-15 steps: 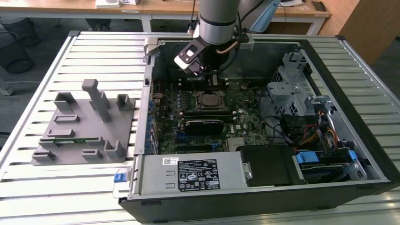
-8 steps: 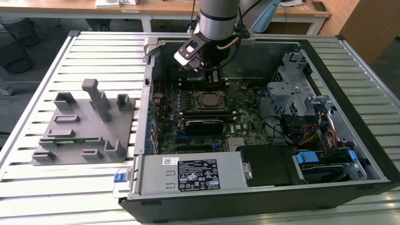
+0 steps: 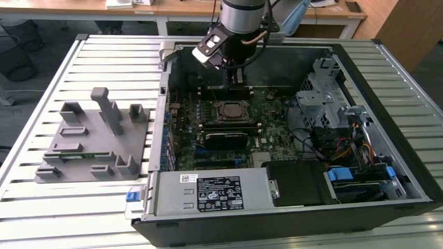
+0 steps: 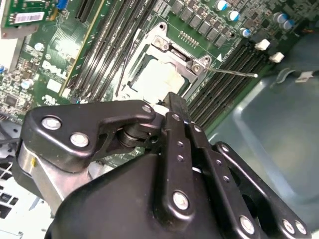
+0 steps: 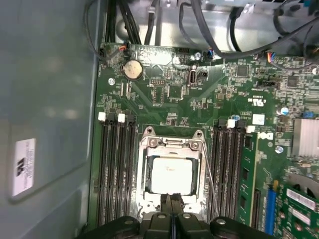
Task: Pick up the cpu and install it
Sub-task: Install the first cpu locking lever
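The gripper [image 5: 172, 201] has its two black fingers pressed together with nothing visible between them. In both wrist views the tips hang well above the edge of the cpu [image 5: 172, 175], clear of it. The cpu lies flat inside the open socket frame [image 5: 172, 143], its pale metal top facing up, and the thin wire lever [image 5: 210, 174] stands free along one side of the frame. In the second wrist view the fingertips [image 4: 175, 105] appear over the rim of the pale chip [image 4: 155, 79]. Rows of black memory slots [image 5: 115, 169] flank the socket on both sides, and a green memory stick [image 5: 247, 177] stands in the bank on one side. A round coin battery [image 5: 132, 69] lies farther off on the green motherboard [image 5: 199, 99]. In the exterior view the arm reaches down into the open computer case [image 3: 387, 78], with the gripper [image 3: 237, 79] over the board just beyond the socket [image 3: 231, 110]. The case lies on a slatted metal table [image 3: 104, 62], and a grey moulded fixture [image 3: 90, 150] sits on the table toward the exterior view's left.
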`<state>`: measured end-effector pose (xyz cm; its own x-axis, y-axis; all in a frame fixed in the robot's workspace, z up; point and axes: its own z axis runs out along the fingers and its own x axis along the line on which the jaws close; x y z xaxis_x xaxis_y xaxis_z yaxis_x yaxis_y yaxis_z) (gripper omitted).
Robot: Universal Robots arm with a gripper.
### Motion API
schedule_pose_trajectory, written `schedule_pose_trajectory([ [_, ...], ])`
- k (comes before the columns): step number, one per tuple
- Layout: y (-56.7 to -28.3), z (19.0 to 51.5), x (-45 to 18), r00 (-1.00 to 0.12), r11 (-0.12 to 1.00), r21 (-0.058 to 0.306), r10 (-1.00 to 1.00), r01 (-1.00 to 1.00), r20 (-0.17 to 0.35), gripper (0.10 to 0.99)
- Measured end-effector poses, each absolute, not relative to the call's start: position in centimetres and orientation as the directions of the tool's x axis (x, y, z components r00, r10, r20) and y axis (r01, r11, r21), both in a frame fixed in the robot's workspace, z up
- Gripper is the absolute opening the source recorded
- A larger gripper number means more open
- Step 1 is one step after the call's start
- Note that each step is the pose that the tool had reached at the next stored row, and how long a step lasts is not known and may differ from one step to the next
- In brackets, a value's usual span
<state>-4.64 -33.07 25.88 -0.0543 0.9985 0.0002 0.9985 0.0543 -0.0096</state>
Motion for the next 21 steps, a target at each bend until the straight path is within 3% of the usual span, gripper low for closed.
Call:
schedule_pose_trajectory([
  [8, -33.07, 26.38, -4.65, -0.07, 0.07, 0.001, 0.998, 0.998, 0.0, 0.106],
  [21, -33.07, 26.17, -4.66, -0.292, 0.292, 0.001, 0.956, 0.956, 0.0, 0.106],
])
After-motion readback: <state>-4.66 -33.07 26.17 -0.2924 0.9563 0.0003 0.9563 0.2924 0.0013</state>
